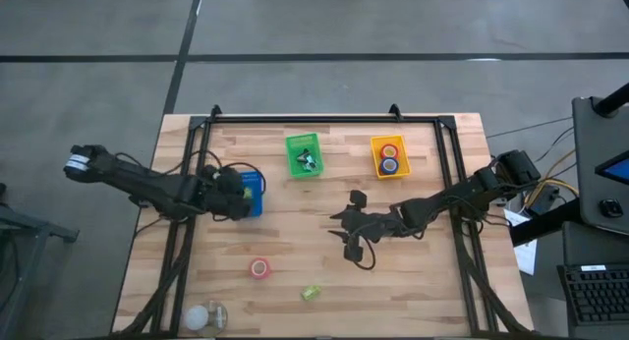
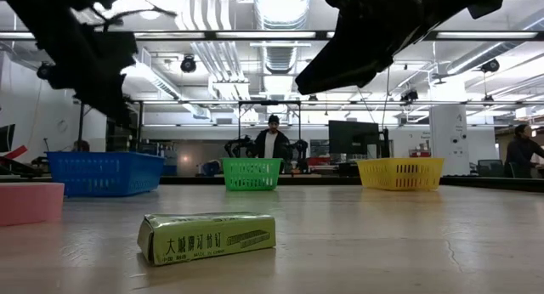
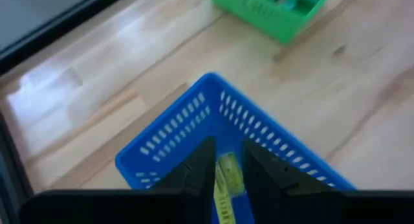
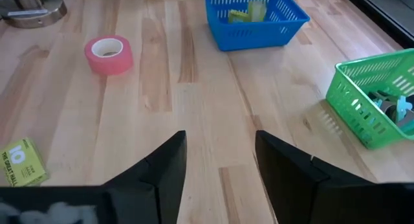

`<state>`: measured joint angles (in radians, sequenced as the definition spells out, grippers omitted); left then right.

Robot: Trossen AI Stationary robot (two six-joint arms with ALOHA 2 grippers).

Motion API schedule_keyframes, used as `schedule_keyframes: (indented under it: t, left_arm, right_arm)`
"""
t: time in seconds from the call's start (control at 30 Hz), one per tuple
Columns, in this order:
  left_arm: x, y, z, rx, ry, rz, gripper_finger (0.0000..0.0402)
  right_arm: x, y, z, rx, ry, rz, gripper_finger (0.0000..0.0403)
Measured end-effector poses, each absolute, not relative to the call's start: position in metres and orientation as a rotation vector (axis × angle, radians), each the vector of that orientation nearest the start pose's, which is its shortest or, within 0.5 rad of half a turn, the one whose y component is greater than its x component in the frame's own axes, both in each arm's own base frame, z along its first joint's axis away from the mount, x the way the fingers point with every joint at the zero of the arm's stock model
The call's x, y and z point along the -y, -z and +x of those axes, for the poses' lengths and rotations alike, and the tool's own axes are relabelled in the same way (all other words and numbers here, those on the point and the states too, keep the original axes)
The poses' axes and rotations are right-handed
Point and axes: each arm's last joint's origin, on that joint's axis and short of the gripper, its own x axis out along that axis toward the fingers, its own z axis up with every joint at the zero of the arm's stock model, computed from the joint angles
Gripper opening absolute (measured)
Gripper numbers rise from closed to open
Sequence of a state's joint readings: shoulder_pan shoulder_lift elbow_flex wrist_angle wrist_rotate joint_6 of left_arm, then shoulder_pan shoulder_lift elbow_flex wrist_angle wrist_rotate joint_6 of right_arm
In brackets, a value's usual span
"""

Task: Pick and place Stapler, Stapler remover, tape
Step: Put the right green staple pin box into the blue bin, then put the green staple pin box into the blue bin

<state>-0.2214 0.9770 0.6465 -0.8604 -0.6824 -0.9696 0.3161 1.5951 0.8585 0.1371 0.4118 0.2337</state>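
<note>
The left gripper (image 3: 223, 175) hangs over the blue basket (image 1: 252, 193), its fingers part open and empty above small yellow-green boxes (image 3: 227, 179). The right gripper (image 4: 217, 166) hovers over the middle of the table (image 1: 295, 281) with its fingers apart, holding nothing. One red tape roll (image 1: 259, 268) lies on the table near the front, a green staple box (image 1: 311, 293) near it, and two more rolls (image 1: 390, 158) sit in the yellow basket (image 1: 375, 155).

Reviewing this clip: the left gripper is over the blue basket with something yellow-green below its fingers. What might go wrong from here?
1. The left gripper is empty over the blue basket; lowered off-centre, it might catch the rim or nudge the basket.
2. The right gripper waits open at mid-table; a reach toward the red tape roll may cross the left arm's side.
</note>
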Motion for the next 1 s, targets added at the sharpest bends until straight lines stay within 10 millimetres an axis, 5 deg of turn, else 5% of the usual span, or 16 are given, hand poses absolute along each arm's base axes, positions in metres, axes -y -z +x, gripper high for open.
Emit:
schedule_keyframes:
  t: [0.37, 0.53, 0.73, 1.0]
  left_arm:
    - [0.015, -0.202, 0.157, -0.733, -0.911, -0.393, 0.0039]
    - [0.023, -0.21, 0.175, -0.638, -0.73, -0.431, 0.0045]
    - [0.042, -0.219, 0.194, -0.532, -0.373, -0.524, 0.0082]
    - [0.074, -0.211, 0.193, -0.599, -0.168, -0.543, 0.0183]
  right_arm:
    - [-0.092, -0.194, 0.314, -0.557, 0.097, 0.026, 0.0176]
    - [-0.096, -0.192, 0.314, -0.583, -0.039, 0.045, 0.018]
    - [-0.103, -0.173, 0.321, -0.61, -0.088, 0.034, 0.0184]
    - [-0.109, -0.152, 0.326, -0.662, -0.129, 0.065, 0.0192]
